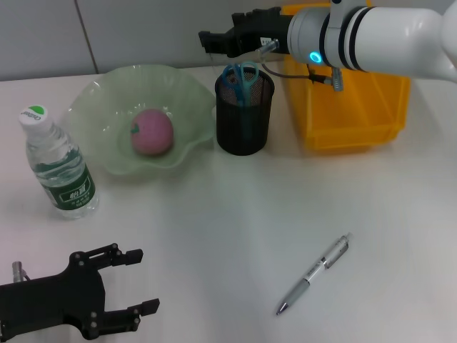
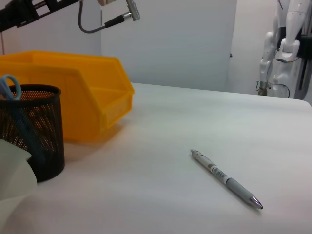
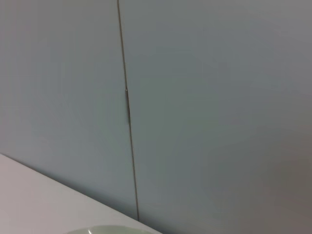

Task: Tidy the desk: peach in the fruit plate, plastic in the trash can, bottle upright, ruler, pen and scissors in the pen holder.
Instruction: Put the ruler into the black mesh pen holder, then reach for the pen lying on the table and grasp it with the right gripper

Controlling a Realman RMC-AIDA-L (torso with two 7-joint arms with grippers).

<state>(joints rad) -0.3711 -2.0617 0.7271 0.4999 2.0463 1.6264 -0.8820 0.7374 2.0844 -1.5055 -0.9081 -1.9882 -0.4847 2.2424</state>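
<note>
While the right tool (image 1: 209, 41) hangs just above and behind the pen holder (image 1: 244, 114), I cannot tell how far its fingers are parted, and nothing shows in its grip. The scissors (image 1: 241, 80) already stand in the pen holder, handles up; a careless move near that rim could catch them and tip the light mesh cup toward the fruit plate (image 1: 107, 153) touching it on one side, where the peach (image 1: 152, 132) sits. The yellow bin (image 1: 355, 107) stands just beside the pen holder on the other side, so room there is tight. The pen (image 1: 313, 274) lies well in front of the pen holder on bare surface (image 1: 228, 214), free all round; being round, it may roll under a poor pinch. The left tool (image 1: 121, 282), fingers spread and empty, waits far in front of the pen holder, near the upright bottle (image 1: 58, 164).
</note>
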